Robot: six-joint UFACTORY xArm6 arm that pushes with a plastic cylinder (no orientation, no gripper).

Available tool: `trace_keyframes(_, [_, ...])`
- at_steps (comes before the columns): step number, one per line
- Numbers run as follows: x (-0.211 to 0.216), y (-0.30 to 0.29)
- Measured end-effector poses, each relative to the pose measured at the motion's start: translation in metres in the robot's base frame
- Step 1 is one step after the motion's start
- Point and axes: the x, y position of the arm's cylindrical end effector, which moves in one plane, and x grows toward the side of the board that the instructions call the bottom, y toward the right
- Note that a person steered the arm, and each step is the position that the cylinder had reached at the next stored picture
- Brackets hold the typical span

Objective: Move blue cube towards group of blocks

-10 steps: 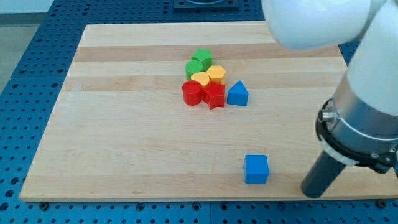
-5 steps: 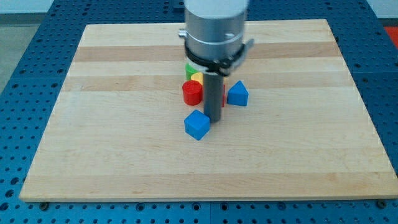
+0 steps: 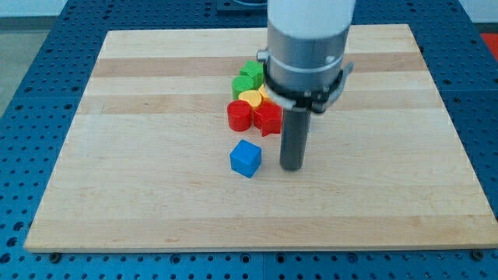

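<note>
The blue cube (image 3: pixel 246 158) sits on the wooden board (image 3: pixel 140 171), just below the group of blocks. The group holds a red cylinder (image 3: pixel 240 115), a red star-shaped block (image 3: pixel 268 118), a yellow block (image 3: pixel 250 98) and a green block (image 3: pixel 249 75). My arm covers the group's right side, so the blue triangular block does not show. My tip (image 3: pixel 292 166) rests on the board to the right of the blue cube, a small gap apart from it, and below the red star.
The board lies on a blue perforated table (image 3: pixel 31 70). My arm's grey and white body (image 3: pixel 307 47) hangs over the upper middle of the board and hides what is behind it.
The blue cube stays near the group. My tip has moved from touching the cube's right side to a spot further right and slightly lower, apart from it.
</note>
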Motion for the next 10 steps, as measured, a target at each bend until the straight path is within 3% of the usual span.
trace_keyframes(1, [0.048, -0.033])
trace_keyframes(2, [0.048, -0.057])
trace_keyframes(4, [-0.044, -0.126])
trace_keyframes(5, [-0.011, -0.132])
trace_keyframes(6, [0.078, -0.120])
trace_keyframes(7, [0.086, -0.085])
trace_keyframes(8, [0.027, -0.015])
trace_keyframes(10, [0.021, -0.026])
